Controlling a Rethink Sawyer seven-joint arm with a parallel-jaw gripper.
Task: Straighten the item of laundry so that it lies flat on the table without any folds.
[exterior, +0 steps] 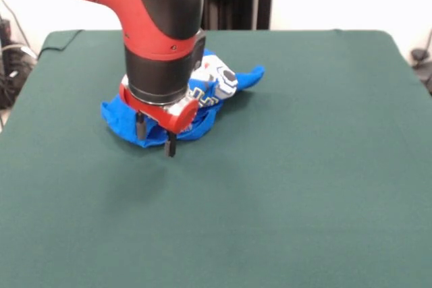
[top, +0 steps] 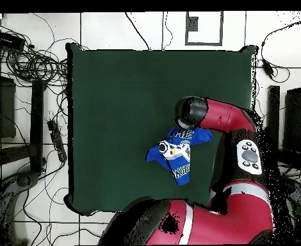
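The blue T-shirt [exterior: 209, 89] lay bunched on the green worktop [exterior: 304, 166], toward its robot-side half. The claw [exterior: 155, 136] hung spread and empty at the heap's camera-side edge — the cloth lying just behind it, long axis running sideways.

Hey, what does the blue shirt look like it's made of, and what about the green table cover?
The blue shirt looks like soft knit fabric, likely cotton: it bunches in limp folds, with a printed white emblem. The table cover looks like matte felt-like cloth: dull, no shine, flat with faint creases. The gripper hangs open just above the shirt's edge.
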